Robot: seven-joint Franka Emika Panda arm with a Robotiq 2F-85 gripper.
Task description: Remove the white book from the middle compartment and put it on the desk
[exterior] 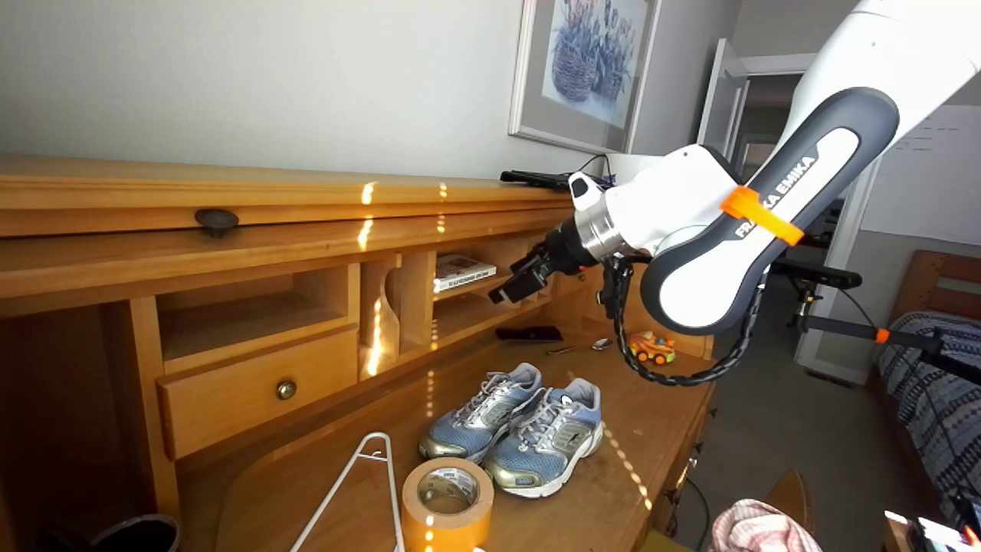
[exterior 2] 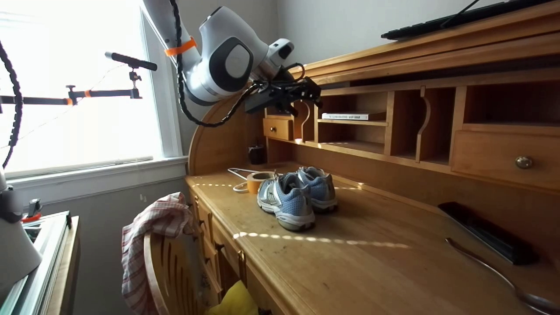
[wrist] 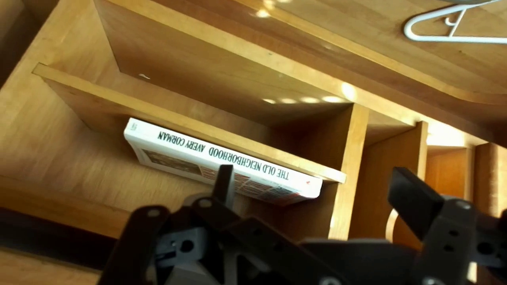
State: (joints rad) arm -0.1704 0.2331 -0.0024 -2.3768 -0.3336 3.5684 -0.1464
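The white book (exterior: 464, 272) lies flat on the upper shelf of the middle compartment (exterior 2: 354, 123), spine outward; it shows in an exterior view (exterior 2: 345, 116). In the wrist view the white book (wrist: 227, 156) appears upside down, with its spine beside the shelf edge (wrist: 190, 122). My gripper (wrist: 313, 178) is open and empty. One finger overlaps the book in that view; the other is over the neighbouring slot. In both exterior views my gripper (exterior: 510, 290) (exterior 2: 307, 108) is in front of the hutch, apart from the book. The wooden desk (exterior 2: 372, 271) lies below.
A pair of blue-grey shoes (exterior: 529, 429) stands on the desk, with a tape roll (exterior: 448, 502) and white hanger (exterior: 383, 460) beside them. A black object (exterior 2: 488, 232), a spoon (exterior 2: 485, 267) and a toy car (exterior: 651, 349) also lie there. Wooden dividers (exterior 2: 389, 122) flank the compartment.
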